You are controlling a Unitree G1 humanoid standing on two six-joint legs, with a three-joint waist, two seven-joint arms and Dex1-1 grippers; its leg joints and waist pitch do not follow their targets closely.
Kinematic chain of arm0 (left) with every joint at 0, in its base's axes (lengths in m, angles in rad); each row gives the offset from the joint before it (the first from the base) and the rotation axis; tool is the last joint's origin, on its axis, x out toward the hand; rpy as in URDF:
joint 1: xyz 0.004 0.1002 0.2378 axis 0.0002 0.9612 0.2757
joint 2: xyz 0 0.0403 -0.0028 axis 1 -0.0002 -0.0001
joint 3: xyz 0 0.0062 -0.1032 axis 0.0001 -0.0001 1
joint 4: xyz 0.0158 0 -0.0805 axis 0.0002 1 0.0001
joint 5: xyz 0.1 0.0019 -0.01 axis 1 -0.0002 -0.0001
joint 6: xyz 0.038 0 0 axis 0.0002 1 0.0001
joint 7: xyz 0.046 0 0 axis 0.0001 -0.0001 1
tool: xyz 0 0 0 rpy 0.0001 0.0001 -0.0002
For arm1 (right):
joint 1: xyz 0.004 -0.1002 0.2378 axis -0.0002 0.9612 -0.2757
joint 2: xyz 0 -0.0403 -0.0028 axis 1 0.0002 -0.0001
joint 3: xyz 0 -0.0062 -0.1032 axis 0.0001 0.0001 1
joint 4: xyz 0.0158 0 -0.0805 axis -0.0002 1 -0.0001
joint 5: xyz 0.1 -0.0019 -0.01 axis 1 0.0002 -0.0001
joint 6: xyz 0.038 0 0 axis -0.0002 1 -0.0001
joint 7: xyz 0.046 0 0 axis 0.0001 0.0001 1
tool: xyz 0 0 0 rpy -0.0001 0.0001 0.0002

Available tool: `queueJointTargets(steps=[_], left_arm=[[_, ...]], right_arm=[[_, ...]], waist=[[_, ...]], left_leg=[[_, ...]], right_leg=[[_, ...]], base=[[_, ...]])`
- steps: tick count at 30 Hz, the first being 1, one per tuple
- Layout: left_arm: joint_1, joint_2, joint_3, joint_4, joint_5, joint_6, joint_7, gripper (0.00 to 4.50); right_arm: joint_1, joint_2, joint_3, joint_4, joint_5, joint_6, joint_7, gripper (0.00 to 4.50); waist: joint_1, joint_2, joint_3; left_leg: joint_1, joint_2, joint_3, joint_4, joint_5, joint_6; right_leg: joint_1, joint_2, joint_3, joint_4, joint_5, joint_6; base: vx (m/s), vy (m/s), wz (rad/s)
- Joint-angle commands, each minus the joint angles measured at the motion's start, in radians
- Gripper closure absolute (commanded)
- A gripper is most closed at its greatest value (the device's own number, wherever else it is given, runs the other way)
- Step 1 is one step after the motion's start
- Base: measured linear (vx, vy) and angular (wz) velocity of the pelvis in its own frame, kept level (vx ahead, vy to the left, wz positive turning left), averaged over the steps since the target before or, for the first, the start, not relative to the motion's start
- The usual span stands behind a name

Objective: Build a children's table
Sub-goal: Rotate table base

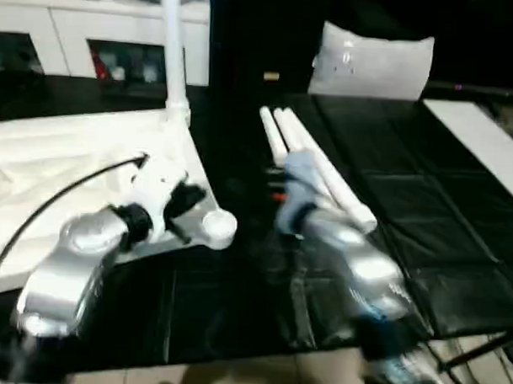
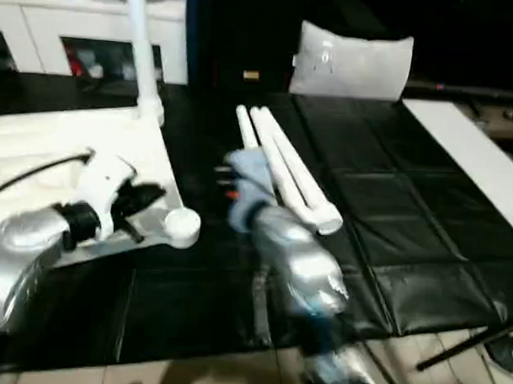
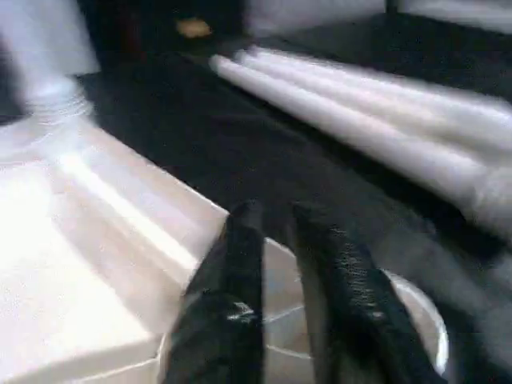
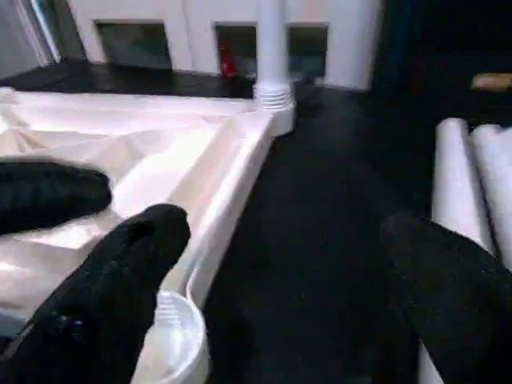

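The white table top (image 1: 64, 164) lies ribbed side up on the left, with one white leg (image 1: 171, 46) standing upright in its far corner socket. Three loose legs (image 1: 320, 173) lie side by side on the black mat. My left gripper (image 3: 276, 240) hovers over the near corner socket (image 1: 219, 227), its black fingers (image 3: 240, 264) close together with nothing between them. My right gripper (image 4: 292, 280) is open, its fingers (image 4: 136, 272) spread wide, and sits low between that socket (image 4: 172, 340) and the loose legs (image 4: 472, 176).
A black padded mat (image 1: 424, 215) covers the work surface. A grey-white pillow (image 1: 372, 61) leans at the back, a white cabinet with glass doors (image 1: 85, 43) stands at the back left, and a white board (image 1: 486, 141) lies at the right edge.
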Motion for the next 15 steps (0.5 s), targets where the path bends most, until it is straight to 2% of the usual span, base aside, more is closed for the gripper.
queueJointTargets(steps=[1, 2, 3, 4, 5, 6, 7, 8, 9, 10, 11, 12, 13, 14, 15], left_arm=[[0.029, -0.038, 0.031, -0.073, -0.013, 0.016, 0.06, 3.59], [0.053, -0.079, 0.046, -0.116, -0.013, 0.018, 0.1, 3.39], [0.068, -0.102, 0.053, -0.137, -0.001, 0.02, 0.132, 3.28], [0.081, -0.128, 0.062, -0.157, 0.01, 0.027, 0.163, 3.22], [0.099, -0.13, 0.046, -0.178, 0.048, 0.073, 0.208, 3.22], [0.102, -0.126, 0.038, -0.182, 0.058, 0.082, 0.215, 3.13], [0.103, -0.125, 0.036, -0.182, 0.061, 0.084, 0.216, 3.0], [0.108, -0.124, 0.018, -0.184, 0.071, 0.073, 0.22, 2.89], [0.112, -0.133, 0.003, -0.182, 0.074, 0.06, 0.224, 2.84], [0.113, -0.132, -0.026, -0.182, 0.092, 0.037, 0.227, 2.82], [0.113, -0.13, -0.042, -0.188, 0.095, 0.029, 0.223, 2.78], [0.113, -0.129, -0.052, -0.194, 0.091, 0.031, 0.215, 2.68], [0.113, -0.128, -0.057, -0.197, 0.091, 0.033, 0.212, 2.55], [0.121, -0.135, -0.056, -0.21, 0.077, 0.039, 0.209, 2.46], [0.125, -0.14, -0.053, -0.216, 0.074, 0.04, 0.212, 2.43]], right_arm=[[0.023, -0.013, 0.012, -0.086, -0.007, 0.017, -0.011, 0.0], [0.056, -0.024, 0.022, -0.13, -0.021, 0.009, -0.022, 0.0], [0.083, -0.027, 0.022, -0.153, -0.018, 0.009, -0.027, 0.0], [0.113, -0.033, 0.025, -0.169, -0.021, 0.001, -0.028, 0.0], [0.158, -0.037, 0.018, -0.2, -0.016, 0.013, -0.04, 0.0], [0.168, -0.035, 0.014, -0.209, -0.013, 0.019, -0.045, 0.0], [0.17, -0.035, 0.013, -0.211, -0.013, 0.021, -0.046, 0.0], [0.183, -0.028, 0.001, -0.219, -0.013, 0.009, -0.057, 0.0], [0.195, -0.027, -0.007, -0.228, -0.028, -0.02, -0.072, 0.0], [0.209, -0.037, -0.016, -0.249, -0.016, 0.006, -0.068, 0.0], [0.218, -0.042, -0.02, -0.264, -0.006, 0.022, -0.065, 0.0], [0.227, -0.04, -0.028, -0.275, 0.004, 0.037, -0.071, 0.0], [0.232, -0.035, -0.035, -0.279, 0.01, 0.047, -0.077, 0.0], [0.252, -0.023, -0.047, -0.29, 0.019, 0.081, -0.101, 0.0], [0.261, -0.021, -0.046, -0.295, 0.022, 0.101, -0.109, 0.0]], waist=[[-0.011, 0.036, -0.055], [-0.013, 0.045, -0.056], [-0.029, 0.056, -0.053], [-0.026, 0.065, -0.045], [-0.02, 0.053, -0.033], [-0.004, 0.041, -0.032], [0.015, 0.012, -0.027], [0.017, 0.007, -0.026], [0.004, -0.006, -0.023], [0.013, -0.003, -0.025], [0.035, 0.0, -0.035], [0.041, 0.005, -0.041], [0.039, 0.041, -0.054], [0.011, 0.048, -0.05], [-0.013, 0.072, -0.056]], left_leg=[[-0.013, 0.017, -0.061, -0.106, -0.5, -0.009], [-0.01, 0.027, -0.077, -0.111, -0.528, -0.027], [-0.004, 0.061, -0.135, -0.137, -0.574, -0.033], [0.0, 0.073, -0.164, -0.16, -0.63, -0.03], [-0.027, 0.015, -0.161, -0.144, -0.659, -0.004], [-0.042, -0.028, -0.126, -0.109, -0.621, -0.02], [-0.005, -0.057, -0.09, 0.022, -0.443, -0.011], [0.001, -0.047, -0.08, 0.106, -0.295, 0.008], [-0.052, -0.028, -0.08, 0.177, -0.135, 0.023], [-0.07, -0.016, -0.081, 0.196, -0.158, 0.022], [-0.051, 0.013, -0.091, 0.183, -0.206, 0.025], [-0.047, 0.027, -0.092, 0.154, -0.203, 0.041], [0.033, 0.053, -0.085, 0.017, -0.156, 0.045], [0.05, 0.052, -0.077, -0.02, -0.064, 0.058], [0.098, 0.072, -0.087, -0.044, -0.07, 0.06]], right_leg=[[0.058, -0.056, -0.025, -0.067, -0.358, -0.158], [0.061, -0.052, -0.034, -0.06, -0.338, -0.172], [0.065, -0.027, -0.051, -0.033, -0.248, -0.195], [0.064, -0.017, -0.056, -0.012, -0.24, -0.205], [0.069, -0.043, -0.03, -0.014, -0.254, -0.233], [0.068, -0.078, -0.018, -0.056, -0.353, -0.233], [0.045, -0.195, -0.021, -0.156, -0.773, -0.165], [0.052, -0.259, -0.018, -0.204, -0.891, -0.144], [0.079, -0.315, -0.018, -0.208, -0.919, -0.045], [0.095, -0.351, -0.013, -0.186, -0.838, 0.031], [0.118, -0.371, -0.01, -0.169, -0.672, -0.04], [0.14, -0.353, -0.028, -0.162, -0.568, -0.107], [0.107, -0.183, -0.035, -0.089, -0.344, -0.259], [0.09, -0.099, -0.072, -0.045, -0.23, -0.249], [0.031, -0.024, -0.064, 0.015, -0.124, -0.186]], base=[[0.011, -0.037, 0.5], [0.007, -0.066, 0.51], [0.007, -0.066, 0.51], [0.007, -0.092, 0.54], [0.003, -0.12, 0.56], [0.003, -0.12, 0.56], [-0.02, -0.119, 0.57], [-0.047, -0.052, 0.37], [-0.047, -0.052, 0.37], [-0.024, 0.02, 0.25], [-0.007, 0.063, 0.51], [-0.007, 0.063, 0.51], [-0.023, 0.087, 0.49], [-0.03, 0.099, 0.25], [-0.03, 0.099, 0.25]])
